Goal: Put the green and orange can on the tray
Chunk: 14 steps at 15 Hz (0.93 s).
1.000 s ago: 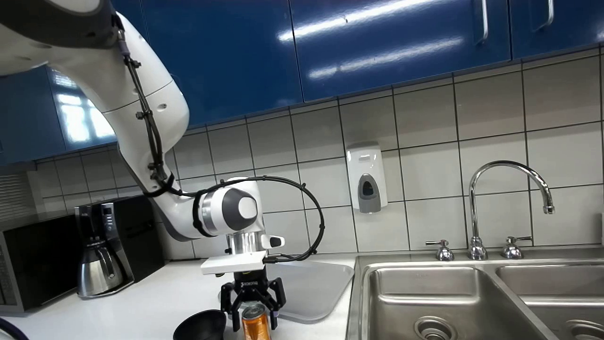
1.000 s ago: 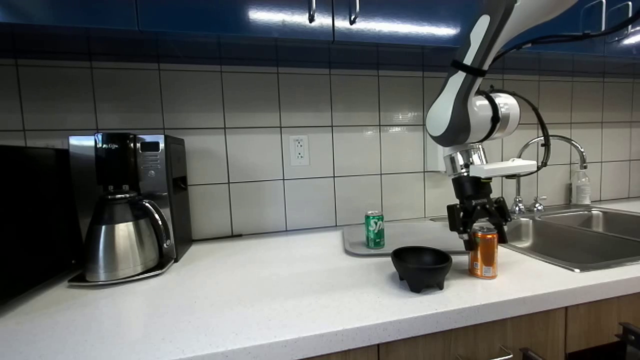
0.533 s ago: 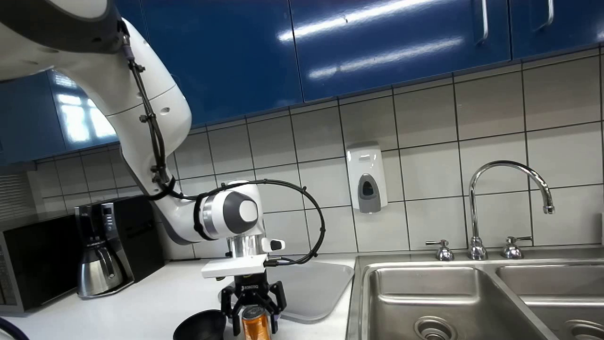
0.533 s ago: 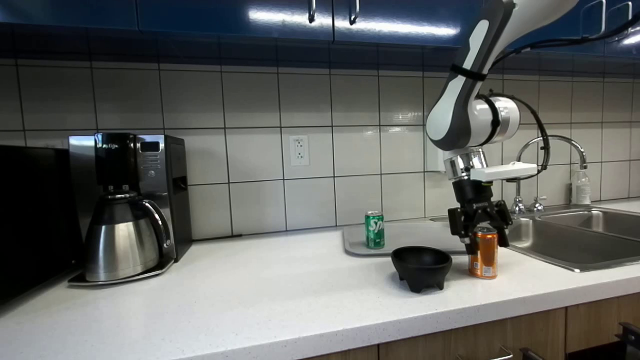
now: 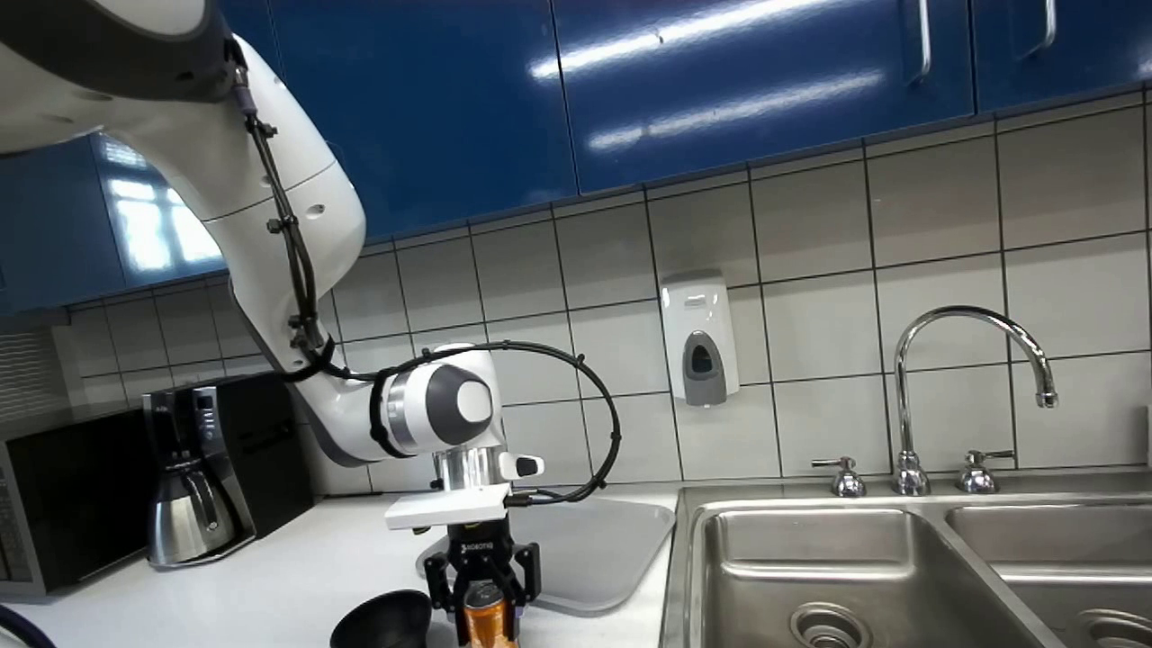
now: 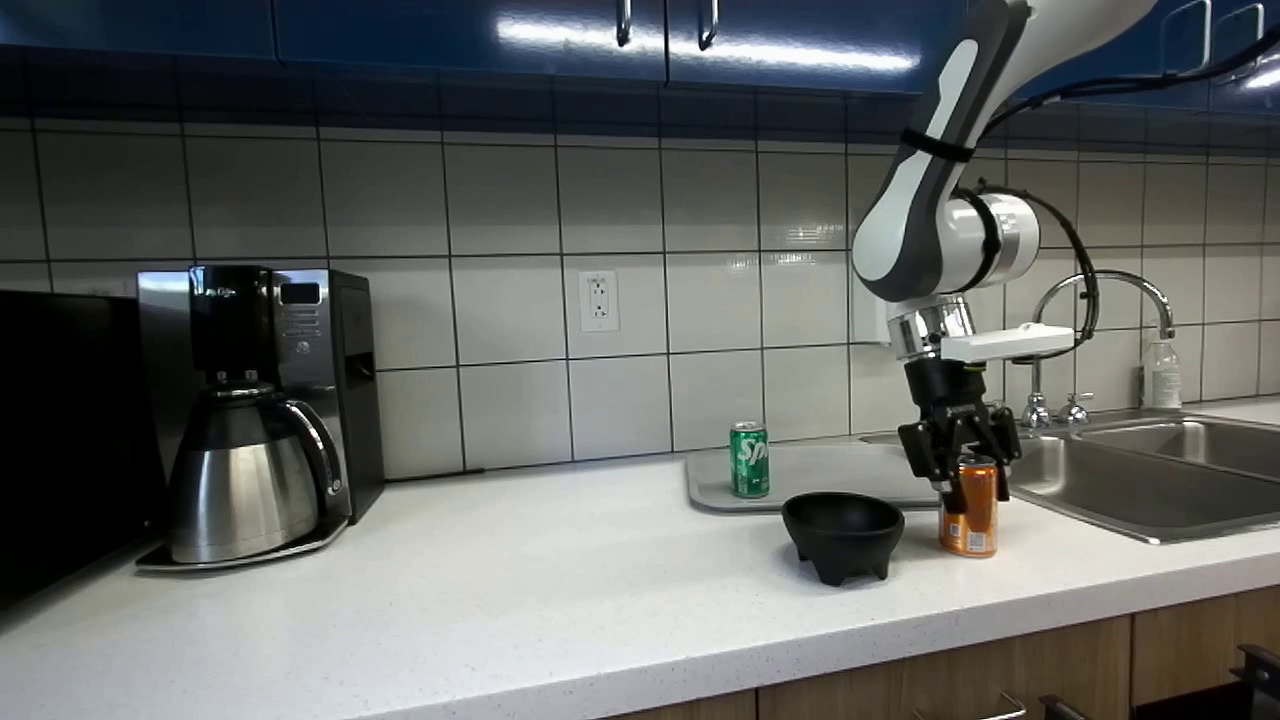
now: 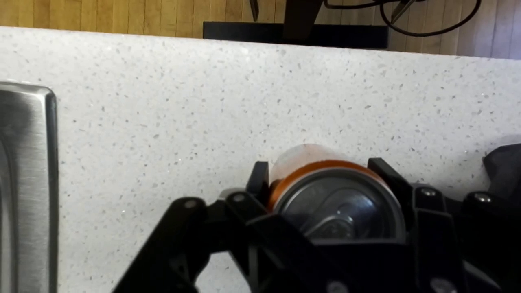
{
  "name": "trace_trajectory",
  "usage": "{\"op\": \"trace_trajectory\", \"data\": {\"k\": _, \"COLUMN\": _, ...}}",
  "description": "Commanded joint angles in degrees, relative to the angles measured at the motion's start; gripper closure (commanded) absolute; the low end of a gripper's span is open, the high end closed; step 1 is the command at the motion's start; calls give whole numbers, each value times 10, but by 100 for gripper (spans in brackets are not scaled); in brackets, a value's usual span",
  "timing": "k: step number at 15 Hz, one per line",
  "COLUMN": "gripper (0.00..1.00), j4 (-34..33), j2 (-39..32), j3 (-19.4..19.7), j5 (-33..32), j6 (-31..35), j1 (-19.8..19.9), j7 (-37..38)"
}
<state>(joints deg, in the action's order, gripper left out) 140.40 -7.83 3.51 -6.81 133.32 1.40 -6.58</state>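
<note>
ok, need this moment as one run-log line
gripper: closed around orange can | orange can: standing on counter | green can: upright on tray | pending: orange can onto tray

It's a kitchen, w/ dbl sink (image 5: 976, 565), coffee mkr (image 6: 260, 430) & blue cabs (image 5: 432, 108) (glossy).

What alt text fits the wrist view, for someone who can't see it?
Black two-fingered claw, apparently closed on a grey-topped orange cylindrical metal can seen from above. The can stands on a speckled white countertop, with a brushed-steel sink edge at left, wood-plank floor across the top and a cropped black object at the right edge.
</note>
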Motion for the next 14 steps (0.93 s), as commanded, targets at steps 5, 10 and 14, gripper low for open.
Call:
{"op": "trace_trajectory", "data": {"k": 5, "gripper": 61, "j4": 5, "j2": 40, "j3": -4, "j5": -3, "j6": -3, "j1": 6, "j7": -19}}
{"op": "trace_trajectory", "data": {"k": 10, "gripper": 61, "j4": -27, "j2": 62, "j3": -2, "j5": 8, "j6": -8, "j1": 9, "j7": -19}}
{"op": "trace_trajectory", "data": {"k": 14, "gripper": 61, "j4": -77, "j2": 48, "j3": 0, "j5": 19, "j6": -14, "j1": 10, "j7": -23}}
